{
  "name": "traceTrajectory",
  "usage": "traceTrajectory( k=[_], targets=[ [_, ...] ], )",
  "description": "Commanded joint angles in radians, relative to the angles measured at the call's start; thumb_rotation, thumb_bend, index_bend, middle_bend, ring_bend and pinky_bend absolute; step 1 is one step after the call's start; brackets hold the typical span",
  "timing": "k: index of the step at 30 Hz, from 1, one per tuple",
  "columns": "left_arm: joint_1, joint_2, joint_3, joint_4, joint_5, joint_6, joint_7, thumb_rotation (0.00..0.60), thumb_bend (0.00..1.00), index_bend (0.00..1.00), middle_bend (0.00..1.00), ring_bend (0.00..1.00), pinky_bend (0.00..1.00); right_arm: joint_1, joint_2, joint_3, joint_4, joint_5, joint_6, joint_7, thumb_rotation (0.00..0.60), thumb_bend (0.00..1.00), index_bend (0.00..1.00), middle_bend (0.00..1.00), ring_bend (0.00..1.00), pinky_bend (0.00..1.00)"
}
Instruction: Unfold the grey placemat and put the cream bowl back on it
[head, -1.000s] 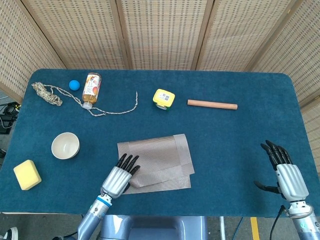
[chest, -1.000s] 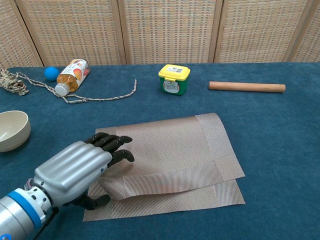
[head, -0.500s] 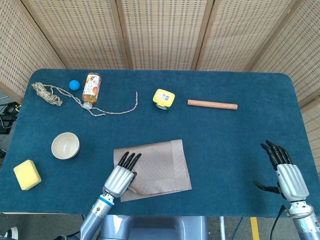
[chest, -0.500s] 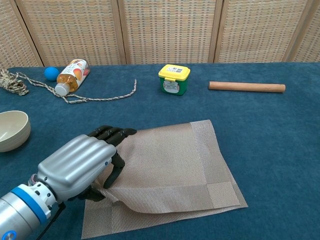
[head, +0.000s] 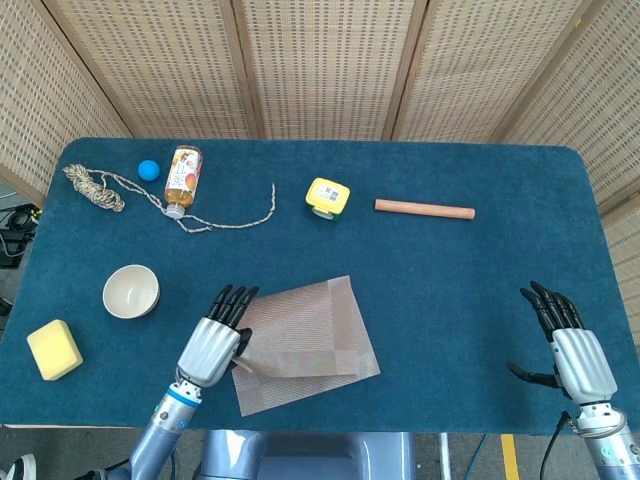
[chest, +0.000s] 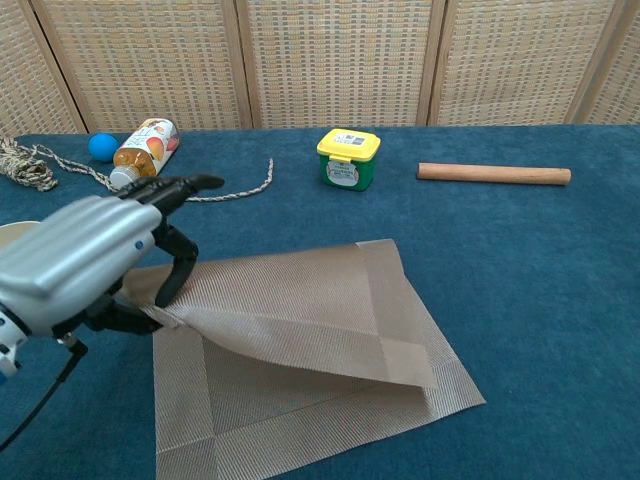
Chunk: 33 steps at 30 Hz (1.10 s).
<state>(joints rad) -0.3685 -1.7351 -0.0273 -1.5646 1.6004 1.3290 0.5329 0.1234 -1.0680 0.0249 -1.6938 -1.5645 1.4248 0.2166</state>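
The left hand (chest: 85, 262) is gripping the left edge of the grey placemat (head: 305, 343) in the lower middle of the head view, thumb underneath and index finger curled over the top, so the fabric is being pinched between them. In the chest view the upper layer is lifting off the table (head: 450, 300) at that left corner and draping down to the right, while the lower layer is lying flat, showing its woven border along the bottom edge. The mat is sitting tilted, its near corner pointing toward the lower edge of the frame.

Over at the left of the head view, the cream bowl (head: 131, 291) is standing upright on the blue cloth, well apart from the mat, and in the chest view only a sliver of it is peeking out behind the hand. Just below it, toward the lower left corner, a yellow sponge (head: 54, 350) is lying.

In the lower right of the head view the right hand (head: 568, 345) is hovering near the table edge with its fingers spread apart, holding nothing.

Along the upper part of the frame: a coil of rope (head: 95, 186) trailing to the right, a blue ball (head: 148, 169), a bottle (head: 181, 178) on its side, a yellow-lidded tub (chest: 348, 158) and a wooden rod (head: 424, 209).
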Motion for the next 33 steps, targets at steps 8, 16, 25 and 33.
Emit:
traceTrajectory(
  k=[8, 16, 25, 33],
  targets=[
    [-0.06, 0.086, -0.146, -0.078, -0.118, -0.063, -0.042, 0.6, 0.48, 0.72, 0.0, 0.0, 0.0, 0.012, -0.01, 0.008, 0.008, 0.036, -0.035, -0.022, 0.6, 0.07, 0.0, 0.0, 0.0, 0.0],
    [-0.163, 0.085, -0.34, -0.03, -0.358, -0.188, -0.087, 0.6, 0.48, 0.72, 0.0, 0.0, 0.0, 0.017, -0.015, 0.021, 0.017, 0.066, -0.046, -0.027, 0.6, 0.07, 0.0, 0.0, 0.0, 0.0],
    [-0.305, 0.056, -0.527, 0.118, -0.75, -0.367, -0.137, 0.6, 0.45, 0.62, 0.0, 0.0, 0.0, 0.02, -0.029, 0.025, 0.023, 0.077, -0.052, -0.059, 0.6, 0.07, 0.0, 0.0, 0.0, 0.0],
    [-0.39, 0.093, -0.529, 0.241, -0.971, -0.453, -0.051, 0.6, 0.02, 0.02, 0.0, 0.0, 0.0, 0.026, -0.043, 0.026, 0.026, 0.095, -0.07, -0.092, 0.6, 0.07, 0.0, 0.0, 0.0, 0.0]
  ],
)
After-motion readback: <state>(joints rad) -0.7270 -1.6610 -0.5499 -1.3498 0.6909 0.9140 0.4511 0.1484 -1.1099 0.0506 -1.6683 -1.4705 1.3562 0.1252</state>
